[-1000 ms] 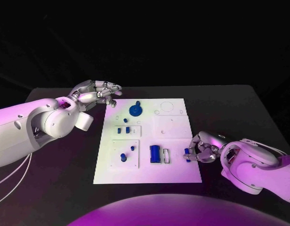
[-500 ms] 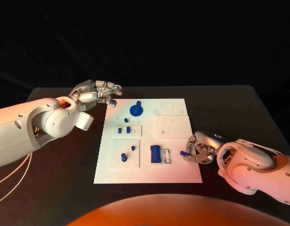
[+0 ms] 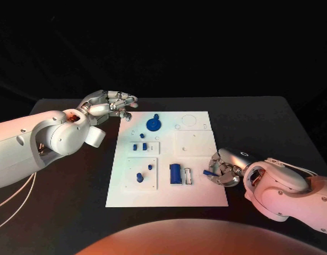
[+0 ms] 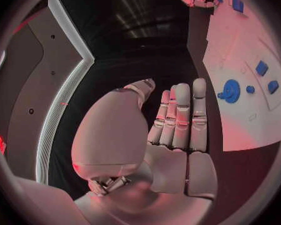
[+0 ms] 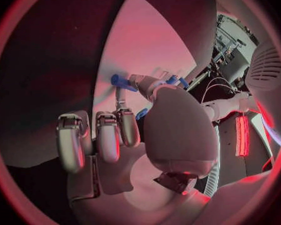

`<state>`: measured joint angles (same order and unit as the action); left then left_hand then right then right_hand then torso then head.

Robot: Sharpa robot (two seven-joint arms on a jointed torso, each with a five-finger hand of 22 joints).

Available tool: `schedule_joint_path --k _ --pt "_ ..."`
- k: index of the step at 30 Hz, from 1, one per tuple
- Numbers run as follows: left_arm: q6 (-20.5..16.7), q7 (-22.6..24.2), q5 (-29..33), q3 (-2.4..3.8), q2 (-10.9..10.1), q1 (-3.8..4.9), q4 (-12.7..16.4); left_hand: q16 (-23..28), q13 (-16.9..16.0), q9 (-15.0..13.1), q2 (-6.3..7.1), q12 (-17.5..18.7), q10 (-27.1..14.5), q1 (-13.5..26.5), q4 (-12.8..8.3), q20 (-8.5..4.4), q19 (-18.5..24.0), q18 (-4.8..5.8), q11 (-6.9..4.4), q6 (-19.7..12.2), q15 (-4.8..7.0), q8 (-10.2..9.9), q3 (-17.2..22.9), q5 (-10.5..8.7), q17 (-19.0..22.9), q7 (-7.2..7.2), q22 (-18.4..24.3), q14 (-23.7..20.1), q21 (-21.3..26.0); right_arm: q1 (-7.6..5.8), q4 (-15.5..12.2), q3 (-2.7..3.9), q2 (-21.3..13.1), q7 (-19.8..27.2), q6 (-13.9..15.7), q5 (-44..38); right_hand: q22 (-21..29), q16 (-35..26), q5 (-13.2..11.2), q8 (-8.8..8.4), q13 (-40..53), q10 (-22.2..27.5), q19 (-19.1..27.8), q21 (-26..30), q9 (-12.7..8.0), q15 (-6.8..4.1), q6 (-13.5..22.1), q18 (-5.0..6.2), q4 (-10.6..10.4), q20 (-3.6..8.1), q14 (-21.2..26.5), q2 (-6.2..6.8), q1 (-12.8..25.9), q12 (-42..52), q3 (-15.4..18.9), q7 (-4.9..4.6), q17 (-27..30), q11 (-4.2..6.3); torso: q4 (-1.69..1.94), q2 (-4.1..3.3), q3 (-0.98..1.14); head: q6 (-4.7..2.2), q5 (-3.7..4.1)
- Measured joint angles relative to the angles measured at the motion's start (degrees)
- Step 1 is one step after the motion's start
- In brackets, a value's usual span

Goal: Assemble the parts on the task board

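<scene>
- Small blue peg, pinched in the right hand at the white board's right edge.
- Wrist view shows the left hand's fingers straight, together, holding nothing.

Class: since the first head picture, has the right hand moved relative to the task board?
Yes. The right hand has tilted the small blue part it pinches, staying at the task board right edge.

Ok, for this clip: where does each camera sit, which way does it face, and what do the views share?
Head view: on the robot's head, looking down at the task board; both arms, left hand at the board's far corner, right hand holding a blue part.
Left wrist view: behind the left hand, facing past its straight fingers toward the board.
Right wrist view: behind the right hand, facing the board.
Shared: the blue gear shows in the head and left wrist views.
</scene>
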<state>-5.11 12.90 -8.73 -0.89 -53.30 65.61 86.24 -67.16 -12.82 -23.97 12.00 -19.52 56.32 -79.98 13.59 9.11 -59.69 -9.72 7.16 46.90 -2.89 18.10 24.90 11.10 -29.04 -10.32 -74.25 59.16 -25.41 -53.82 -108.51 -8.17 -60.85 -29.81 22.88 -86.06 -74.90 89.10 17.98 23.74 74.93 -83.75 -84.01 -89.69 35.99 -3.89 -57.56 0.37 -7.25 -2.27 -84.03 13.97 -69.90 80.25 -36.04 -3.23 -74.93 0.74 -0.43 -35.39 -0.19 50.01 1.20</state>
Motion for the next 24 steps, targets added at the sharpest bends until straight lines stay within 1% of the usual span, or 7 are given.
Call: schedule_joint_path --k 4,6,8,10,12,15,24 --pt "0.0 0.0 0.0 0.00 0.0 0.00 0.0 0.0 0.0 0.0 0.00 0.0 0.0 0.0 0.0 0.00 0.0 0.00 0.00 0.0 0.00 0.0 0.0 0.00 0.0 0.00 0.0 0.0 0.0 -0.29 -0.5 -0.13 -0.1 -0.4 0.5 1.9 0.0 0.0 0.1 0.30 0.0 -0.1 0.0 0.0 0.4 0.00 0.4 0.01 1.7 0.00 0.0 -0.76 2.7 0.0 -2.5 -0.13 0.0 0.09 -0.02 0.00 0.01 0.00 -0.05" --pt "0.0 0.0 0.0 0.00 0.0 0.00 0.0 0.0 0.0 0.0 0.00 0.0 0.0 0.0 0.0 0.00 0.0 0.00 0.00 0.0 0.00 0.0 0.0 0.00 0.0 0.00 0.0 0.0 0.0 -0.59 -0.9 -0.25 -0.1 -0.6 0.6 3.3 0.0 0.0 0.2 0.36 0.0 -0.1 0.0 0.0 0.6 0.00 0.6 0.00 1.7 0.00 0.0 -1.05 3.2 0.2 -2.6 -0.17 0.0 0.09 -0.02 0.00 0.00 0.00 -0.07" --pt "0.0 0.0 0.0 0.00 0.0 0.00 0.0 0.0 0.0 0.0 0.00 0.0 0.0 0.0 0.0 0.00 0.0 0.00 0.00 0.0 0.00 0.0 0.0 0.00 0.0 0.00 0.0 0.0 0.0 -0.94 -1.3 -0.28 0.1 -0.6 0.8 4.6 0.0 0.0 0.4 0.47 0.0 -0.1 0.0 0.0 0.6 0.00 0.6 0.00 1.7 0.00 0.0 -1.07 3.9 0.4 -2.6 -0.22 0.0 0.09 -0.03 0.00 0.00 0.00 -0.07" --pt "0.0 0.0 0.0 -0.01 0.1 0.00 0.0 0.0 0.0 0.0 0.00 0.0 0.0 0.0 0.0 0.00 0.0 0.00 0.00 0.0 0.00 0.0 0.0 0.00 0.0 0.00 0.0 0.0 0.0 -1.46 -1.7 -0.27 0.4 -0.6 1.2 6.2 0.0 0.0 0.5 0.77 0.0 -0.1 0.0 0.0 0.6 0.00 0.7 0.00 3.2 0.00 0.0 -0.93 5.5 0.4 -4.3 -0.24 0.0 0.09 -0.03 0.00 0.00 0.00 -0.09" --pt "0.0 0.0 0.0 -0.01 0.1 0.00 0.0 0.0 0.0 0.0 0.00 0.0 0.0 0.0 0.0 0.00 0.0 0.00 0.00 0.0 0.00 0.0 0.0 0.00 0.0 0.00 0.0 0.0 0.0 -1.85 -2.1 -0.22 1.0 -0.6 1.6 7.9 0.0 0.0 0.1 0.85 0.0 -0.1 0.0 0.0 0.7 0.00 0.7 0.00 3.6 0.00 0.0 -0.84 7.1 0.6 -5.0 -0.25 0.0 0.09 -0.04 0.00 0.00 0.00 -0.13" --pt "0.0 0.0 0.0 -0.01 0.1 0.00 0.0 0.0 0.0 0.0 0.00 0.0 0.0 0.0 0.0 0.00 0.0 0.00 0.00 0.0 0.00 0.0 0.0 0.00 0.0 0.00 0.0 0.0 0.0 -2.11 -2.2 -0.20 1.8 -0.4 2.0 10.0 0.0 0.0 -1.2 1.14 0.0 -0.1 0.0 0.0 1.9 0.00 0.7 0.00 3.8 0.00 0.0 -0.55 9.5 0.7 -5.3 -0.25 0.0 0.09 -0.07 -0.01 0.01 0.00 -0.14" --pt "0.0 0.0 0.0 -0.01 0.2 0.00 0.0 0.0 -0.1 0.0 -0.23 0.0 -0.2 0.2 0.0 0.00 0.0 0.00 -0.21 0.0 0.00 0.0 0.0 0.00 0.0 0.00 0.0 0.0 0.0 -2.32 -0.7 -0.21 4.7 0.1 2.4 15.6 0.0 0.0 -3.0 1.09 0.0 -0.1 0.0 0.0 1.7 0.00 0.3 0.00 3.0 0.00 0.0 0.53 12.3 0.9 -4.6 0.16 0.0 0.09 -0.04 -0.05 0.02 0.00 0.04"
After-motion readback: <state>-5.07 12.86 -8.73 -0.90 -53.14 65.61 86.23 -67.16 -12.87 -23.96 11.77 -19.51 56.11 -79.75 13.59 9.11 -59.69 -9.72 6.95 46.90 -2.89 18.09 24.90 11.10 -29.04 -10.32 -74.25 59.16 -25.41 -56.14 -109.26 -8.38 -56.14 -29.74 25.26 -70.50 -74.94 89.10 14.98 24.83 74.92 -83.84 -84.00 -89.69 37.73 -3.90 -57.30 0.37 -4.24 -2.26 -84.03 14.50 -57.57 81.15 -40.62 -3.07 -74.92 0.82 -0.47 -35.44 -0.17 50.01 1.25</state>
